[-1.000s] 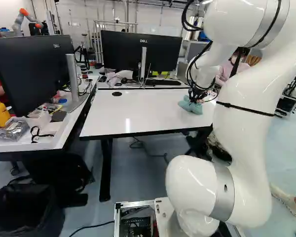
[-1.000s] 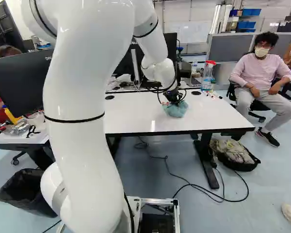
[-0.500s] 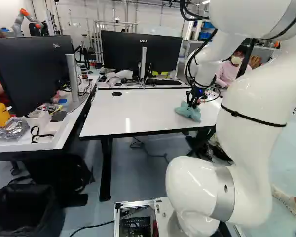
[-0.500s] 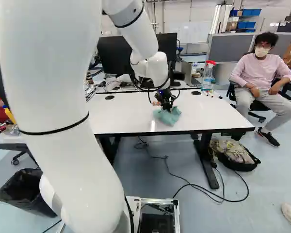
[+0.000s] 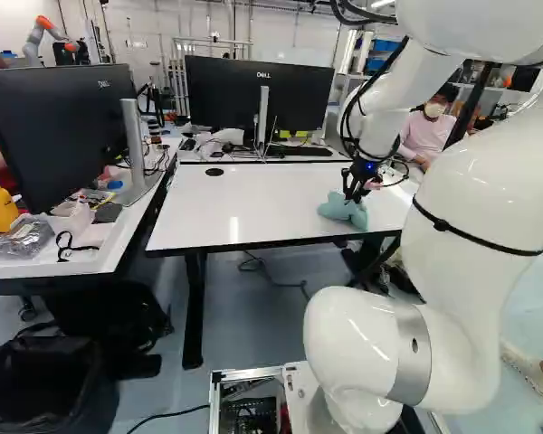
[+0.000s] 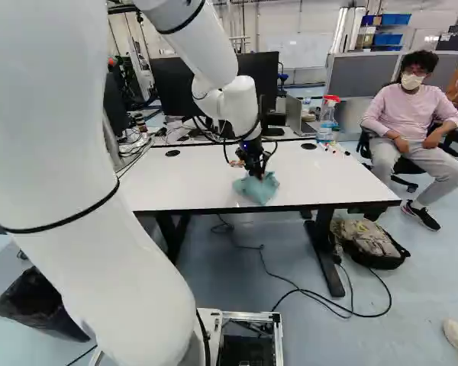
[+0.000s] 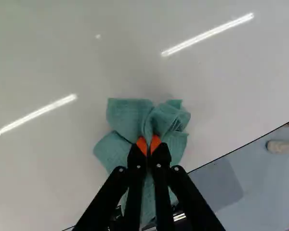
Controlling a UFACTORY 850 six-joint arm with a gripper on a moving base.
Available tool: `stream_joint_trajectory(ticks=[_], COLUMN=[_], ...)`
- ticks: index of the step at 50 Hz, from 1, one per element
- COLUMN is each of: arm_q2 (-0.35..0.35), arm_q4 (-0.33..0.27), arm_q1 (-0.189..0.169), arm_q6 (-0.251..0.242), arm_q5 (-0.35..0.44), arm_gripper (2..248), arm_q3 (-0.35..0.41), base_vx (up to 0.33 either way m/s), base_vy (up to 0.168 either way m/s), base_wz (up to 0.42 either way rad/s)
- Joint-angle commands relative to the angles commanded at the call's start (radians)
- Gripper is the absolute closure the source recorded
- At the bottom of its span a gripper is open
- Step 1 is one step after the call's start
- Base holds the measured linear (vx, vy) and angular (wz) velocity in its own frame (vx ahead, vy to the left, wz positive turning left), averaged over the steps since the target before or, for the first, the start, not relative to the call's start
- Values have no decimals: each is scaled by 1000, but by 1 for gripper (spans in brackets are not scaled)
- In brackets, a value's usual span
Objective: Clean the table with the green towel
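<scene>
My black two-fingered gripper [image 7: 148, 145] clamps a bunched blue-green cloth towel [image 7: 127, 115] on a glossy white tabletop [image 5: 253, 208], the wipe seemingly under way, its finish unproven: a pale speck [image 7: 98, 36] may be dirt or glare. The black front edge [image 6: 313, 207] runs close by, leaving the roomier stretch toward the round black grommet [image 5: 214, 172].

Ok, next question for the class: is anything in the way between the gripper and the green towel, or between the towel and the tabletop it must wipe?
Nothing visible: the gripper is shut on the towel, which touches the tabletop. Pens near a far corner might obstruct wiping there.
</scene>
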Motion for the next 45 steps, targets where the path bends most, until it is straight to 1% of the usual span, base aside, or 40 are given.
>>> stream_joint_trajectory(ticks=[12,23,34,45], arm_q2=[0,-3,-19,-50], arm_q4=[0,0,0,0], arm_q1=[0,-5,-34,-66], arm_q6=[0,0,0,0], arm_q5=[2,33,77,122], arm_gripper=[221,221,221,221], arm_q3=[0,-3,-20,-55], base_vx=[9,0,0,0], base_vy=[-1,0,0,0], base_wz=[-2,0,0,0])
